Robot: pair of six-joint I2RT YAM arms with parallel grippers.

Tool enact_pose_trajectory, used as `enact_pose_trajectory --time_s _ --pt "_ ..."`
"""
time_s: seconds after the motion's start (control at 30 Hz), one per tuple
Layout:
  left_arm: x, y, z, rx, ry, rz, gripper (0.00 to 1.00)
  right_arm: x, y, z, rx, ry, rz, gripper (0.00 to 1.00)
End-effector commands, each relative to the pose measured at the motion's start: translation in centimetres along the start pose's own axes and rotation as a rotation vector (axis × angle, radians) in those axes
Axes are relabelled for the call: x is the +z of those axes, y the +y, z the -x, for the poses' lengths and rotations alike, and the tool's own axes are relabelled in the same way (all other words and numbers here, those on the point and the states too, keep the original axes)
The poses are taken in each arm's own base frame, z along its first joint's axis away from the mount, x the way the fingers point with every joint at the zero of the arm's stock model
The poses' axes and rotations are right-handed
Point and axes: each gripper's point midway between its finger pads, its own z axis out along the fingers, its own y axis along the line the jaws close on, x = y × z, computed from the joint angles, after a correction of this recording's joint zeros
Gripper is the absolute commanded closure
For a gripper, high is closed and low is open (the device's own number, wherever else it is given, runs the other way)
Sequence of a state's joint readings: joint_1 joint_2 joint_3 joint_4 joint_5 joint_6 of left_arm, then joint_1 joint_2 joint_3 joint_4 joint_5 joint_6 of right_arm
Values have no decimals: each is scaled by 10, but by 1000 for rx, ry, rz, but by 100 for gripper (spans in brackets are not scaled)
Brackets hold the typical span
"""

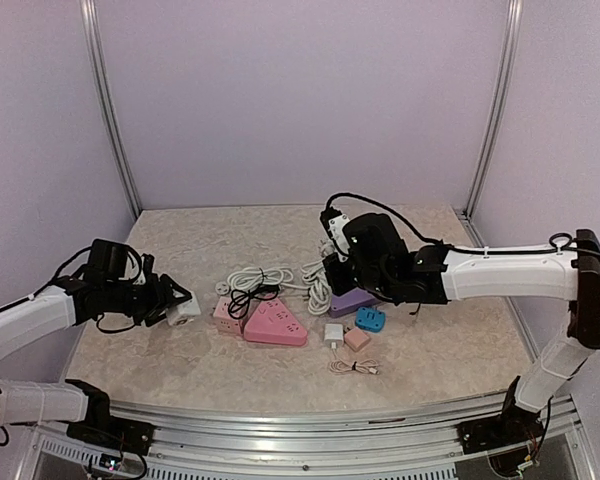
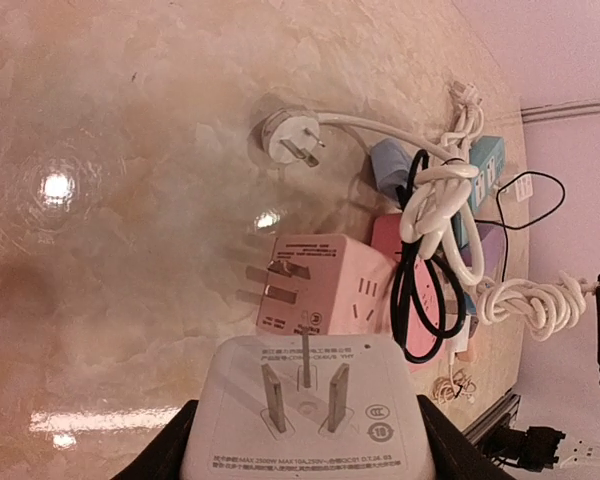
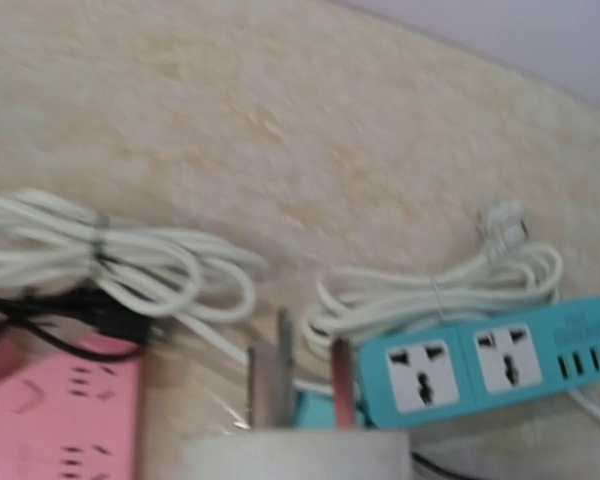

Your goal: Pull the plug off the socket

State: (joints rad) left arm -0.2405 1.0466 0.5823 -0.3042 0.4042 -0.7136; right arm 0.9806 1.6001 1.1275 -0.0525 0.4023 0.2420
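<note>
My left gripper [image 2: 305,452] stood half spread, clamped on the white cube socket [image 2: 305,400], whose prongs faced the wrist camera. A pink cube adapter [image 2: 325,285] lay just beyond it. My right gripper [image 1: 335,272], well apart from the left, pinched the white plug [image 3: 290,452], with the blue power strip [image 3: 490,365] just past its prongs.
</note>
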Motion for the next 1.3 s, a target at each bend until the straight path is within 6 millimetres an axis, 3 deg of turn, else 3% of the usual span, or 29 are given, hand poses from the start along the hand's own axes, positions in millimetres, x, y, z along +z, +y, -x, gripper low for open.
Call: enact_pose_trajectory --time_s 0.0,0.23,0.37,0.63,0.73,0.9,0.97,1.03,1.27 --pt "3 9 9 -38 -53 14 99 14 -21 -7 73 0 -43 100" --pt "19 23 4 -40 -13 58 96 39 -28 -43 134 98 -23 100" --pt "24 31 6 -21 -4 109 93 39 -32 -46 192 82 6 99" --pt "33 55 3 1 42 273 88 34 -36 -45 241 70 26 71" --pt "39 57 2 29 65 322 85 32 -37 -43 245 63 26 64" --pt "50 57 -2 45 104 339 76 28 -39 -42 245 56 23 43" --pt "53 57 -3 46 109 340 70 24 -40 -40 248 44 25 36" --pt "53 57 -4 48 110 341 58 20 -41 -38 248 36 27 25" --pt "50 51 -2 73 95 328 19 6 -45 -26 230 -1 26 2"
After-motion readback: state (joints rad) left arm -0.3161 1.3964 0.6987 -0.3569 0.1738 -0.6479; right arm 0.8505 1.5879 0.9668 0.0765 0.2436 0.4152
